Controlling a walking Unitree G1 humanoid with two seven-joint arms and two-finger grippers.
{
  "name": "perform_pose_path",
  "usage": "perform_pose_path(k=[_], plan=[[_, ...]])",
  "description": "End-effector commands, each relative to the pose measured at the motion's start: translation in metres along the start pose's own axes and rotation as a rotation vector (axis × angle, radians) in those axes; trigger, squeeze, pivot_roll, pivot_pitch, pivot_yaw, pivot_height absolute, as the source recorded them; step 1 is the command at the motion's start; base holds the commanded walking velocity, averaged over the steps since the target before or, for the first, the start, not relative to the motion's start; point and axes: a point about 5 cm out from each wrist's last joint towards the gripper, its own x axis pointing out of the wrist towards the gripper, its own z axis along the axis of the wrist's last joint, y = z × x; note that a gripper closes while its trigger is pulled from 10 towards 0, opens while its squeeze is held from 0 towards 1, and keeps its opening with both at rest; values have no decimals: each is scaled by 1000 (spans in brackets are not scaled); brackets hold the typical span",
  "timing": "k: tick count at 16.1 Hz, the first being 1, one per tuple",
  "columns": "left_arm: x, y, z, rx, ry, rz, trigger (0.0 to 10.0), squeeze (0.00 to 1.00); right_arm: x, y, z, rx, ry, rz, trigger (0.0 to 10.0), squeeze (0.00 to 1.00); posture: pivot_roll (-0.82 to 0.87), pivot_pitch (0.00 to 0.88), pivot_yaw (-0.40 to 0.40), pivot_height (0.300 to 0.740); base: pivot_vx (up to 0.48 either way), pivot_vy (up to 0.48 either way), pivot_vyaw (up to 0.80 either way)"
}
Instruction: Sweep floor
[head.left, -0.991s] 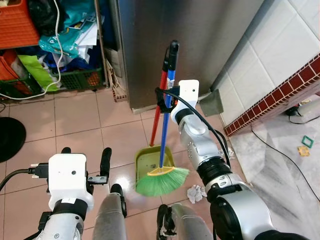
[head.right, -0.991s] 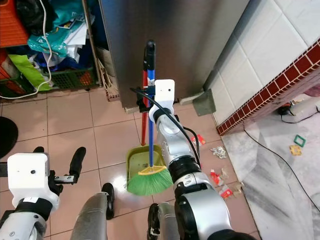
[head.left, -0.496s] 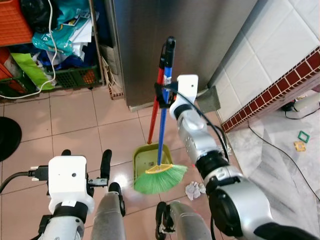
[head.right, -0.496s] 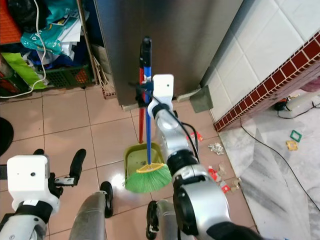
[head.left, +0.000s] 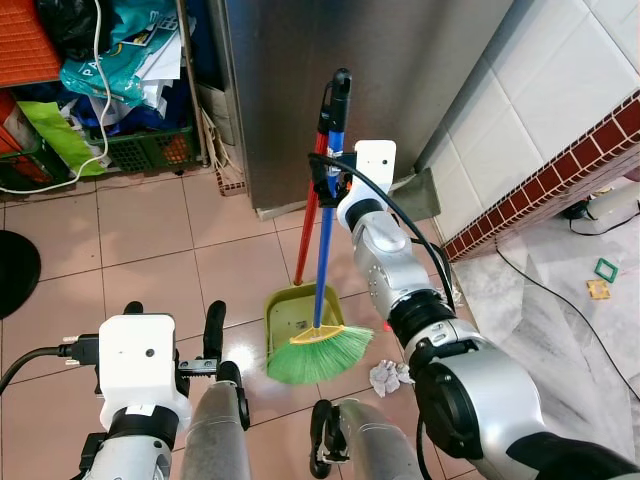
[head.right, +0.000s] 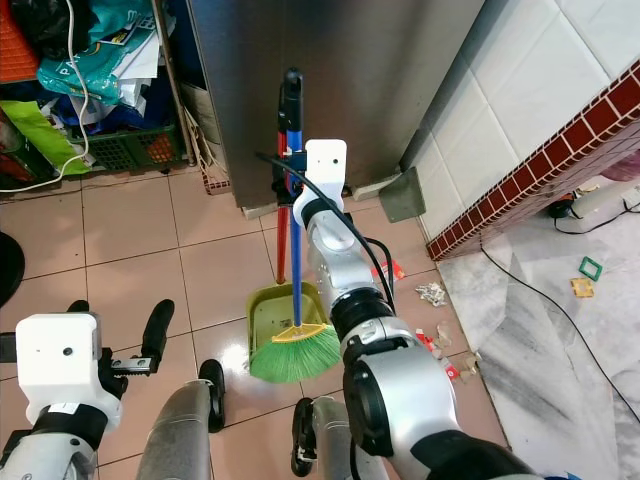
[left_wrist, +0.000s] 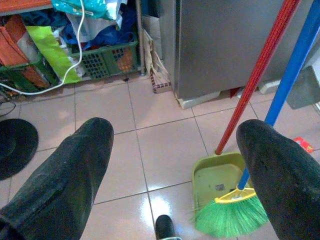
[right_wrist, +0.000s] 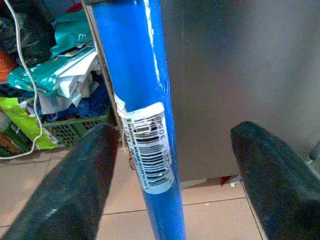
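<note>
The broom (head.left: 325, 270) has a glossy blue handle, smooth, with a paper barcode label (right_wrist: 148, 150) stuck on it, and green bristles of plastic fibre. The dustpan (head.left: 300, 318) is matt yellow-green plastic on a shiny red handle. Behind them, upper middle of the frame, stands a brushed metal cabinet (head.left: 400, 70) with a dull sheen. The floor tiles (head.left: 140, 250) are glossy and reflect light. The white wall tiles (head.left: 560, 90) at the upper right look smooth. The right claw (right_wrist: 170, 195) has matt black fingers (right_wrist: 75, 190).
</note>
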Motion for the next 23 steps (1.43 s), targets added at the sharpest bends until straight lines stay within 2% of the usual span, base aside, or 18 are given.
perform_pose_path(k=[1, 15, 19, 23], plan=[[-4, 0, 2, -3, -3, 8, 10000, 0, 0, 2, -4, 14, 11, 4, 0, 0, 191, 329, -136, 740, 0, 0, 0], [-4, 0, 2, -5, -3, 12, 10000, 0, 0, 7, -8, 46, 31, 21, 0, 0, 196, 334, -141, 740, 0, 0, 0], [1, 1, 5, -2, -14, 7, 10000, 0, 0, -6, -6, 36, 26, 3, 0, 0, 181, 306, -142, 740, 0, 0, 0], [17, 1, 7, 7, -54, 4, 10000, 0, 1, -17, -2, 22, 14, -15, 0, 0, 171, 252, -137, 740, 0, 0, 0]])
